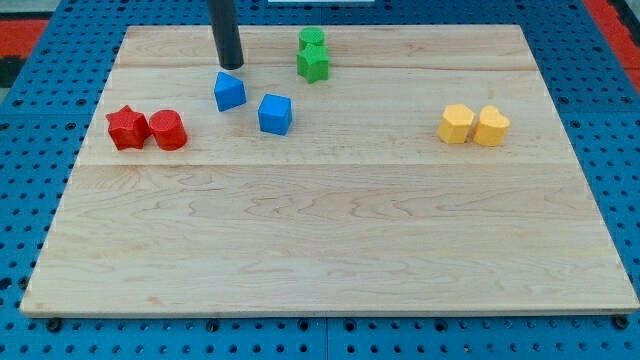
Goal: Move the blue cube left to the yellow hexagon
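Camera view: my tip (231, 66) sits just above the blue wedge-like block (229, 91); no pincer fitted. Blue cube (275, 113) lies well left of yellow hexagon (456, 124). Get behind cube's left face, push steadily rightward, stopping short of contact.

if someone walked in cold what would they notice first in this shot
Probably the dark rod coming down from the view's top, my tip just above the left one of two blue blocks, the blue cube to its right. Next, the bright pairs: red blocks at the view's left, yellow blocks at the right, green blocks at the top.
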